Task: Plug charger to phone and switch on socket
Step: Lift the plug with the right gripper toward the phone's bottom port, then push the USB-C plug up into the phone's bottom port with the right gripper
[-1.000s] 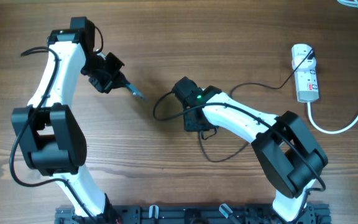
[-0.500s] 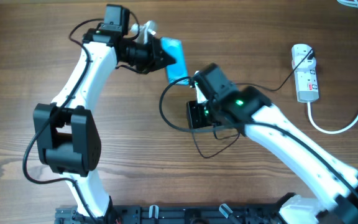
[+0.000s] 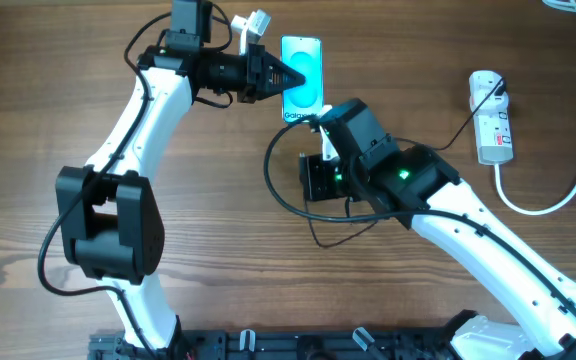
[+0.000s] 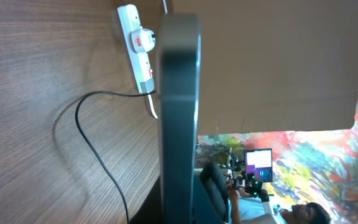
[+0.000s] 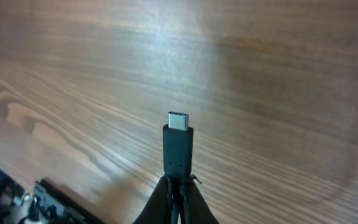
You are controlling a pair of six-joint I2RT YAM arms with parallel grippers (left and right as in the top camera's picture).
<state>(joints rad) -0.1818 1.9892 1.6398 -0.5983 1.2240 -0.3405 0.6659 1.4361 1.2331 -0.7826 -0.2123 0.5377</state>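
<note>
My left gripper (image 3: 276,75) is shut on the phone (image 3: 302,76) and holds it off the table at the back middle, teal screen up, the "Galaxy" text at its near end. In the left wrist view the phone (image 4: 179,106) shows edge-on. My right gripper (image 3: 317,121) is just below the phone's near end, shut on the charger connector (image 5: 178,144), whose metal tip (image 5: 179,121) points out past the fingers (image 5: 160,205). The thin black charger cable (image 3: 278,195) loops under the right arm and runs to the socket (image 3: 492,118), which also shows in the left wrist view (image 4: 138,46).
A thick white lead (image 3: 558,195) curves from the socket up the right edge. A black rail (image 3: 318,345) lines the front edge. The right arm's body (image 3: 468,225) crosses the table's right half.
The left arm has swung the phone right and toward the back, turning its screen up. The right gripper has carried the connector back to just below the phone's near end.
</note>
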